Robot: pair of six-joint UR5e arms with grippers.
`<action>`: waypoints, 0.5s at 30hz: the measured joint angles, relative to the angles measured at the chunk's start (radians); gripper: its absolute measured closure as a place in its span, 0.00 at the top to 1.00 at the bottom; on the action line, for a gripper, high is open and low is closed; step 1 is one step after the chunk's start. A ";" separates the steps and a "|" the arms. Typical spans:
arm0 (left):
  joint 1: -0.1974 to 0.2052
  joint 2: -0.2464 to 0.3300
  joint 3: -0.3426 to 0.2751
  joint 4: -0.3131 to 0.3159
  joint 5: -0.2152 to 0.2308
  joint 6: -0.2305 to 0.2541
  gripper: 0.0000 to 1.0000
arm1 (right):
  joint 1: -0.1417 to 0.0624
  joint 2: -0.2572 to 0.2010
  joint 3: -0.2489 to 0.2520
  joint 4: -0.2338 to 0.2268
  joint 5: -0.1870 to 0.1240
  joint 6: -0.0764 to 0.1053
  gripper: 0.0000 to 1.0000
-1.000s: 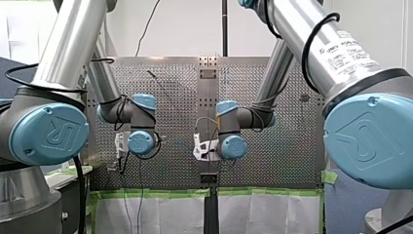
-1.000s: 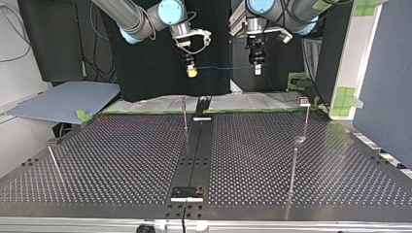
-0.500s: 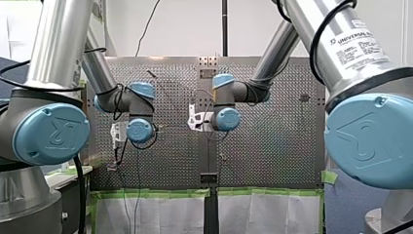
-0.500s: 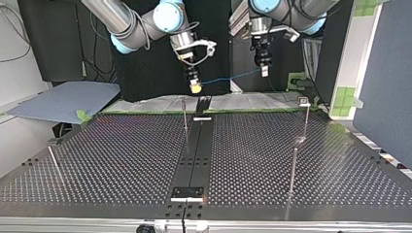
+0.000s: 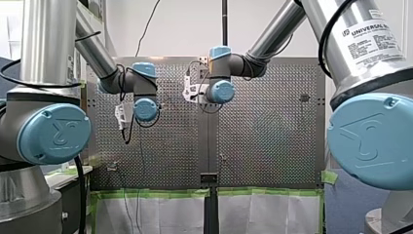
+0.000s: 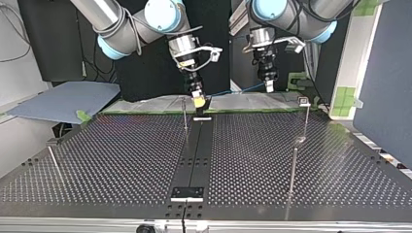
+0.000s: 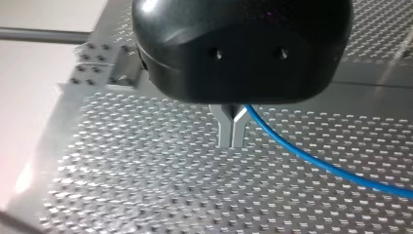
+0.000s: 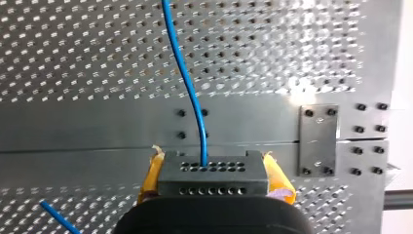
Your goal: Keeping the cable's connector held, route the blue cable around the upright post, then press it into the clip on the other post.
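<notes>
Label (image 5: 372, 41) reading "UNIVERSAL" on my right arm (image 5: 341, 29) nearest in front view, farther out right gripper (image 6: 197, 100), yellow pads (image 8: 153, 173) clamped on grey connector (image 8: 213, 179), blue cable (image 6: 233, 91) running from connector to left gripper (image 7: 233, 139) beside it, metal fingers (image 7: 226, 131) pressed together on cable, upright post (image 6: 184, 114) away from connector, over desk (image 6: 121, 160).

Bright light glares off the perforated table (image 8: 302, 73); shadows faint.

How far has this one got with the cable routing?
Done: my right end effector clamps the connector, and my left end effector is shut on the blue cable. In hand: the cable spans the air between them. Left: it is neither wrapped around the upright post nor pressed into the clip.
</notes>
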State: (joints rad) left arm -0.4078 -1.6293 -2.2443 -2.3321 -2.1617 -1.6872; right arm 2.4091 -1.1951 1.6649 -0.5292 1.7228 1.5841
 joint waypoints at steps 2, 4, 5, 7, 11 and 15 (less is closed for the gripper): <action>0.004 0.015 0.015 -0.014 0.000 -0.012 0.00 | 0.000 -0.002 -0.014 0.012 -0.004 0.002 0.00; 0.008 0.031 0.032 -0.031 0.000 -0.022 0.00 | 0.001 -0.003 -0.030 0.027 -0.012 0.003 0.00; 0.010 0.038 0.038 -0.038 -0.001 -0.025 0.00 | 0.001 -0.003 -0.037 0.033 -0.016 0.004 0.00; 0.014 0.055 0.055 -0.055 -0.001 -0.032 0.00 | 0.001 -0.003 -0.053 0.047 -0.025 0.007 0.00; 0.025 0.087 0.087 -0.088 -0.002 -0.039 0.00 | -0.001 -0.003 -0.082 0.061 -0.035 0.016 0.00; 0.038 0.123 0.123 -0.123 -0.001 -0.030 0.00 | -0.006 -0.002 -0.118 0.067 -0.053 0.031 0.00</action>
State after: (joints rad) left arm -0.3699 -1.5068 -2.1217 -2.4550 -2.1630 -1.7175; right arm 2.4027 -1.1972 1.5465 -0.4619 1.6701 1.6151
